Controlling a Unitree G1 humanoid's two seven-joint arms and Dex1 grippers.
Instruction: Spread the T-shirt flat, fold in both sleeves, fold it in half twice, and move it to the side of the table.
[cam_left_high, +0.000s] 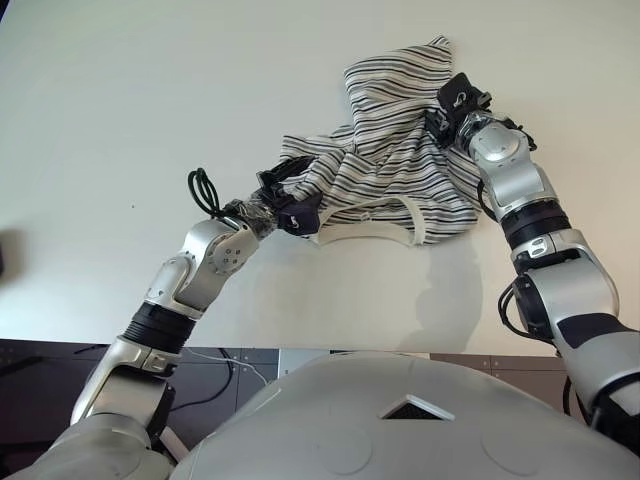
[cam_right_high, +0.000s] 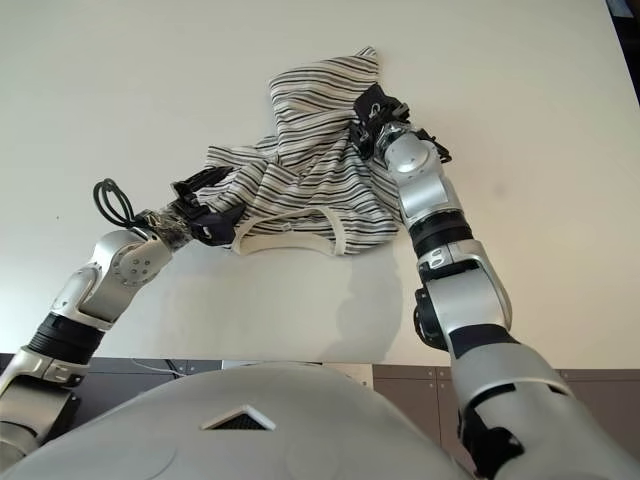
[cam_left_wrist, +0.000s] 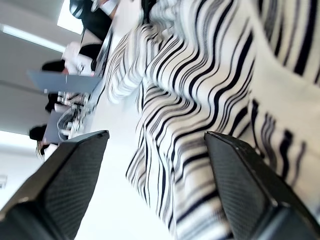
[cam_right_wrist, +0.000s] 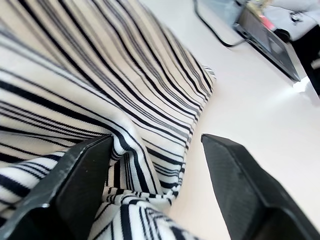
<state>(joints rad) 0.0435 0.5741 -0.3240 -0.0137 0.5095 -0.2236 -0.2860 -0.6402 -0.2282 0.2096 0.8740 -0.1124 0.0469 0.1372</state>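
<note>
my left gripper (cam_left_high: 290, 202) sits at the near edge of the t-shirt (cam_left_high: 390, 150), jaws spread wide. in the left wrist view its two black fingers (cam_left_wrist: 65, 180) stand well apart, with striped cloth lying between them and running on ahead, not pinched. the shirt, black stripes on white, is a crumpled heap on the white table (cam_left_high: 150, 100), not flat. most of it lies beyond and to the right of this gripper, and the pale neck band (cam_left_high: 365, 235) curls on the table just to its right. my right gripper (cam_left_high: 452, 108) is at the far right part of the heap, also spread wide. in the right wrist view one of its fingers (cam_right_wrist: 80, 185) touches a fold of the stripes, and the other stands over bare table just off the shirt's edge. the two grippers are well apart, with the bunched cloth between them.
</note>
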